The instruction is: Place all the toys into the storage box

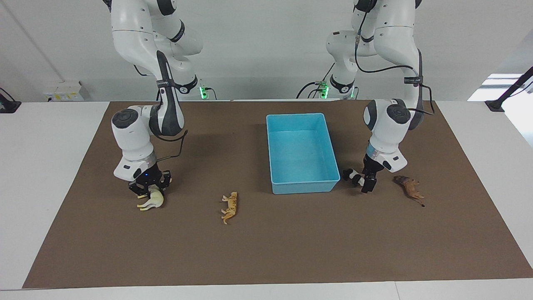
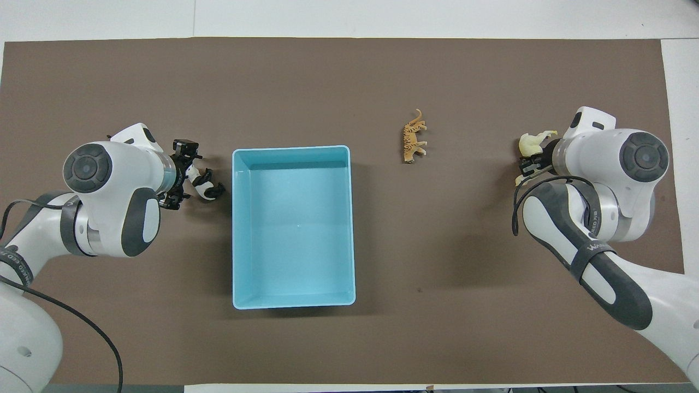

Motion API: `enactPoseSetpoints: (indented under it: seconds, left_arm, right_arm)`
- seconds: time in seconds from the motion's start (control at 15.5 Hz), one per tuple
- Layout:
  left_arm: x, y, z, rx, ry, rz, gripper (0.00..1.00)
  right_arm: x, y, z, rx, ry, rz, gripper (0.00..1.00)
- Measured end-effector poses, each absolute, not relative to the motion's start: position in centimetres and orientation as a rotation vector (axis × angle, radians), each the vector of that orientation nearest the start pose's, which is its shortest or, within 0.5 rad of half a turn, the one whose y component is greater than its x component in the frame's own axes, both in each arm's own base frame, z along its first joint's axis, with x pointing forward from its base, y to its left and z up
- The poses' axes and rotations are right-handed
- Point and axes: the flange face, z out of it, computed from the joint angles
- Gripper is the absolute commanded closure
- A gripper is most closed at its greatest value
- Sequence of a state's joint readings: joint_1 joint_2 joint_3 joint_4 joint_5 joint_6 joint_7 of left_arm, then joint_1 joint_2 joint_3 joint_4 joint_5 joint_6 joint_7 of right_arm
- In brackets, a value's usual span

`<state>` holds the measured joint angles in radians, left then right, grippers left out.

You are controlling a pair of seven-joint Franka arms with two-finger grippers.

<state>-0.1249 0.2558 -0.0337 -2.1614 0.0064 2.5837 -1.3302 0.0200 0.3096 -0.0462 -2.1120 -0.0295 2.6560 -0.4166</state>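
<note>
Toys all lie outside the box (image 1: 301,183) — none is in it yet. The box sits on the brown mat (image 1: 266,250) near mid-worktop, empty. The tiger (image 1: 230,206) lies on its side, alone, farther from the robots than the box and toward the right arm's end. The lion (image 1: 410,188) lies toward the left arm's end, just beside the left gripper.

The right gripper (image 1: 150,191) is down on the camel (image 1: 151,200) at the right arm's end of the mat; its fingers are drawn in around the camel's body, though whether the grip is firm cannot be told, and the toy looks to rest on the mat. The left gripper (image 1: 366,183) is lowered over the panda (image 1: 354,176), which lies close beside the box; its fingers stand apart, one on each side of the toy, not closed.

Judging from this, the step in hand is the first pick-up, both arms at once. Next the left fingers need to close on the panda, and the right arm needs to lift the camel high enough to clear the box wall, carry it over the box and release. The panda's trip is short; tiger and lion remain after that.
</note>
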Motion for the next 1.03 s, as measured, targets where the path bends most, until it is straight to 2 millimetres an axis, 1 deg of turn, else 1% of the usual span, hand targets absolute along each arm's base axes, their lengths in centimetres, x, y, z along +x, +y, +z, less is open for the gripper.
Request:
enactPoseSetpoints:
  seconds: [0.13,0.26,0.39,0.45,0.52,0.58,0.71,0.9,0.97,1.03]
  left_arm:
    - [57.4,-9.3,29.5,-2.721,-1.794,-0.208,0.0]
    - [57.3,-9.5,29.5,-2.724,-1.79,-0.208,0.0]
    - [57.3,-9.7,29.4,-2.726,-1.786,-0.206,0.0]
    - [57.2,-9.7,29.4,-2.727,-1.783,-0.205,0.0]
    - [57.2,-9.8,29.3,-2.727,-1.781,-0.203,0.08]
    - [57.1,-9.8,29.3,-2.728,-1.78,-0.202,0.19]
    - [57.1,-9.8,29.3,-2.728,-1.779,-0.202,0.45]
    - [57.0,-9.8,29.4,-2.728,-1.779,-0.203,0.8]
    - [57.0,-9.8,29.4,-2.728,-1.779,-0.202,0.89]
    - [57.0,-9.8,29.3,-2.728,-1.779,-0.202,0.93]
  right_arm:
    - [60.5,-1.4,29.8,-3.133,-0.669,-0.376,1.0]
    - [61.2,-1.6,30.9,-3.135,-0.666,-0.356,1.0]
    - [62.3,-1.9,33.4,-3.139,-0.656,-0.317,1.0]
    - [62.9,-2.2,35.2,-3.141,-0.648,-0.29,1.0]
    - [63.2,-2.5,37.1,-3.143,-0.638,-0.265,1.0]
    - [63.5,-2.9,39.1,-3.145,-0.626,-0.242,1.0]
    - [63.6,-3.5,42.2,-3.149,-0.607,-0.214,1.0]
    - [63.5,-4.3,45.1,-3.153,-0.582,-0.179,1.0]
    - [63.4,-4.6,45.9,-3.153,-0.574,-0.161,1.0]
    - [63.4,-4.7,46.7,-3.152,-0.569,-0.145,1.0]
